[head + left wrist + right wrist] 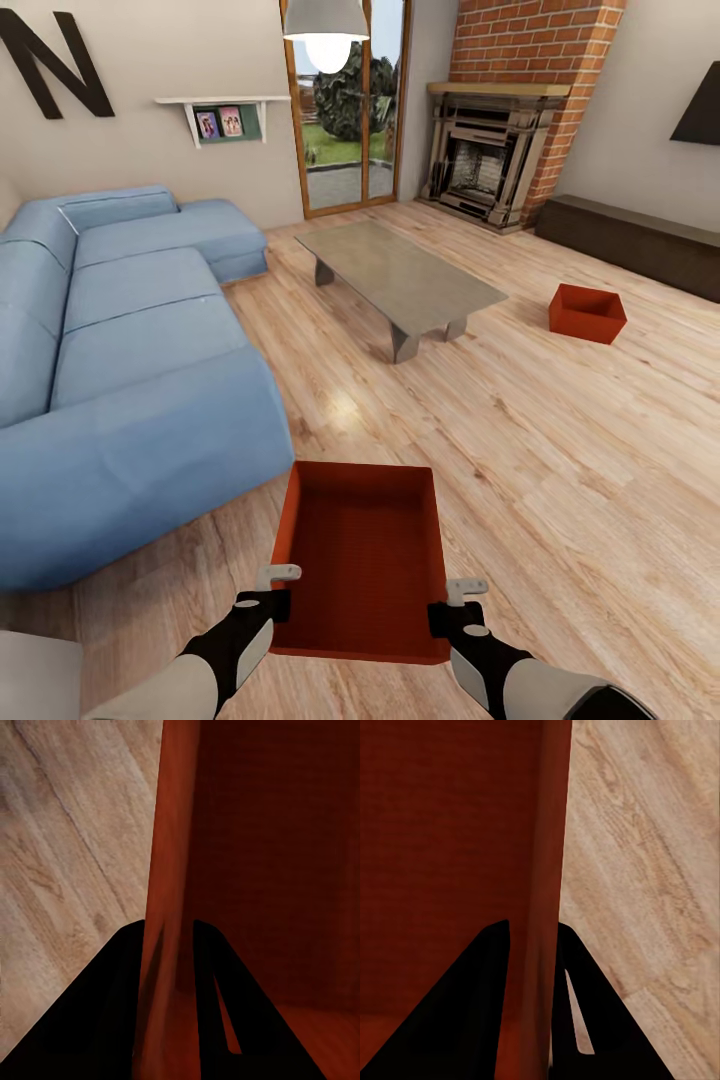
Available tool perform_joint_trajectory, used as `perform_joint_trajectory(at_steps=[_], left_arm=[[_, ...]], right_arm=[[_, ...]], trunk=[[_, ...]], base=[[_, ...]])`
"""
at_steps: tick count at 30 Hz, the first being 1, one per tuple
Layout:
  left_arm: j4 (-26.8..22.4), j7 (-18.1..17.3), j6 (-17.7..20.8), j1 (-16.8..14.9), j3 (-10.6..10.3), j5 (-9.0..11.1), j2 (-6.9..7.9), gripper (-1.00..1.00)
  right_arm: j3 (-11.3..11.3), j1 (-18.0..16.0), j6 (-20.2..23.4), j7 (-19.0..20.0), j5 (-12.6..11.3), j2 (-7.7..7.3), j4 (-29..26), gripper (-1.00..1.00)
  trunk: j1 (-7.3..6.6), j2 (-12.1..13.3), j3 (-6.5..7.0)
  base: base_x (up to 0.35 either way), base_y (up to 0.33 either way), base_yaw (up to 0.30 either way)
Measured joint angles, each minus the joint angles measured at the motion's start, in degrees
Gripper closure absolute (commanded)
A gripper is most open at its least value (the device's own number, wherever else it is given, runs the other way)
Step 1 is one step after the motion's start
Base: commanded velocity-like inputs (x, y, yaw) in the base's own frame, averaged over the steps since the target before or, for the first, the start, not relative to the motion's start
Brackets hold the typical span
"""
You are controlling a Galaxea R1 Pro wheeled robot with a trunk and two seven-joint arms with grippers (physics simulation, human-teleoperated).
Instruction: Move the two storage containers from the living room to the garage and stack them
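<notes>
A red-orange storage container [362, 555] hangs in front of me above the light wood floor, open side up and empty. My left gripper [279, 590] is shut on its left wall [171, 870], one finger inside and one outside. On the opposite side my right gripper [462, 603] is shut on the right wall [547, 885] the same way. The second storage container [587, 312] stands on the wood floor at the right, past the grey low table [400, 271].
This is the living room. A big blue sectional sofa [120, 340] fills the left side, close to the held bin. A brick fireplace [500, 150] and a glass door [345, 120] stand at the back. A dark low bench [640, 245] runs along the right wall.
</notes>
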Motion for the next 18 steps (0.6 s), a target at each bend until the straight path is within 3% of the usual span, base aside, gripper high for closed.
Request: perform_joint_trajectory(at_steps=[18], left_arm=[[-0.01, -0.07, -0.06, 0.00, -0.01, -0.02, 0.04, 1.00]], right_arm=[[0.06, 0.02, -0.09, -0.07, -0.10, 0.04, 0.00, 1.00]], trunk=[[-3.96, 7.23, 4.54]], base=[[0.000, 0.000, 0.000]])
